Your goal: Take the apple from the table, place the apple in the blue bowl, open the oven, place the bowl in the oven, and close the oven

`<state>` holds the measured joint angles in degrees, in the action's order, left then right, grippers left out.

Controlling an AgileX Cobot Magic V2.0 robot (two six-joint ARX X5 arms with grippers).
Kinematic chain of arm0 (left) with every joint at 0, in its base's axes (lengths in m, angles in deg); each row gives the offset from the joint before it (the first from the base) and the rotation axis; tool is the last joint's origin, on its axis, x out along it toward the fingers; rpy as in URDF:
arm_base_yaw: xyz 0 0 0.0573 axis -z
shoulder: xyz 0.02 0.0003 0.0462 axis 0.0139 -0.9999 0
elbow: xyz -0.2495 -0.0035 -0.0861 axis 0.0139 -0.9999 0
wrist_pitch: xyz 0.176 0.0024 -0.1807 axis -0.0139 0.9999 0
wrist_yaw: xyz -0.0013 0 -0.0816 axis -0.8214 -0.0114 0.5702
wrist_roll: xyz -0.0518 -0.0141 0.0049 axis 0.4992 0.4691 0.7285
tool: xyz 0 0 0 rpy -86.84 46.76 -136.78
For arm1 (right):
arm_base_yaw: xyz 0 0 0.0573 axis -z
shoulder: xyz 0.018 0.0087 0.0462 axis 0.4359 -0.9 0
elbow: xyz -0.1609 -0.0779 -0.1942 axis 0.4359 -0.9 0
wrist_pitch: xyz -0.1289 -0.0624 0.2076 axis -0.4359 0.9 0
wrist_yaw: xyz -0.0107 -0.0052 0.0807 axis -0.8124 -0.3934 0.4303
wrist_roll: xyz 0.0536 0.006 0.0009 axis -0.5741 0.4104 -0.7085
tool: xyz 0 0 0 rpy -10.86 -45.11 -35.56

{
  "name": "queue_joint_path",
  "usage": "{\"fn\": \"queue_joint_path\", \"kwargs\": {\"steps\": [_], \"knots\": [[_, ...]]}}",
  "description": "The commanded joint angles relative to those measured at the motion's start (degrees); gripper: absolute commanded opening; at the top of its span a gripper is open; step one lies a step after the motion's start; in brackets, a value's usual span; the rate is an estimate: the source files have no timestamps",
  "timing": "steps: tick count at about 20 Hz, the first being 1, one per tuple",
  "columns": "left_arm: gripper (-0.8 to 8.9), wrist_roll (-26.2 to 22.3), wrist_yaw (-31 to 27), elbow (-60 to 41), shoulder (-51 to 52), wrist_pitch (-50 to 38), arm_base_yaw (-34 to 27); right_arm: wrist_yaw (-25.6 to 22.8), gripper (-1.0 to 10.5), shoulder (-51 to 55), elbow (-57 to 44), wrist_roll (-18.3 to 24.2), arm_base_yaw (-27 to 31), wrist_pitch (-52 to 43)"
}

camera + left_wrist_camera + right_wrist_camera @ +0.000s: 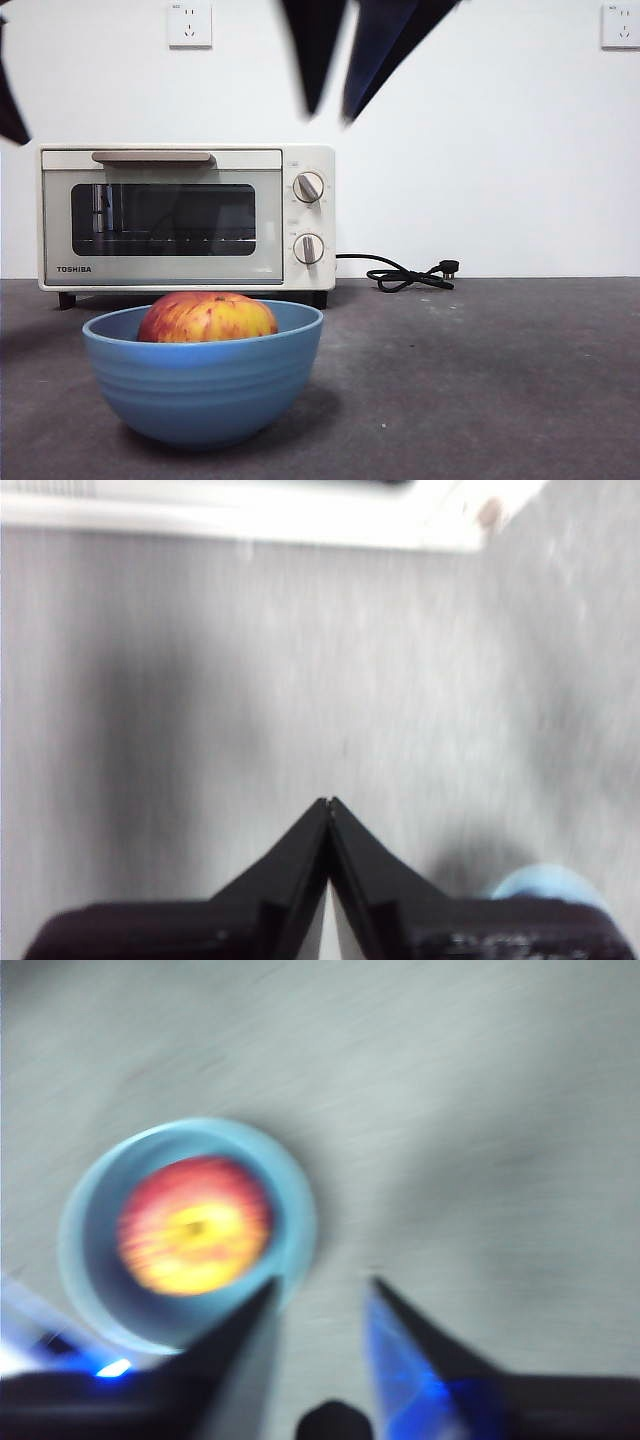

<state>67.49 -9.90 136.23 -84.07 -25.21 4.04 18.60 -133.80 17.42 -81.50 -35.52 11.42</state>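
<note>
The red and yellow apple lies inside the blue bowl on the grey table, in front of the cream oven, whose door is closed. From above, the right wrist view shows the apple in the bowl. My right gripper hangs open and empty high above the table, beside the bowl; in the front view it is the pair of dark tips, the right gripper, at the top. My left gripper is shut and empty over bare table near the oven's base, with the bowl's rim at its side.
A black cord with plug lies on the table to the right of the oven. Two wall sockets sit on the white wall behind. A dark tip of an arm shows at the left edge.
</note>
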Motion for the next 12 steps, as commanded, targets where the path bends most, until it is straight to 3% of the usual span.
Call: {"fn": "queue_joint_path", "kwargs": {"steps": [1,6,12], "knots": [[-0.04,-0.7,0.4,6.3,-5.1,-0.7,0.2,-4.2,-0.1,4.0,-0.7,-0.3,1.5,1.1],[-0.04,-0.7,0.5,21.6,-17.3,-0.6,0.2,-3.5,-0.1,14.2,-8.7,-2.0,9.7,2.1],[-0.05,0.0,0.4,35.7,-30.0,-0.2,0.2,2.4,-0.1,27.2,-21.4,-3.3,21.8,1.9]]}}
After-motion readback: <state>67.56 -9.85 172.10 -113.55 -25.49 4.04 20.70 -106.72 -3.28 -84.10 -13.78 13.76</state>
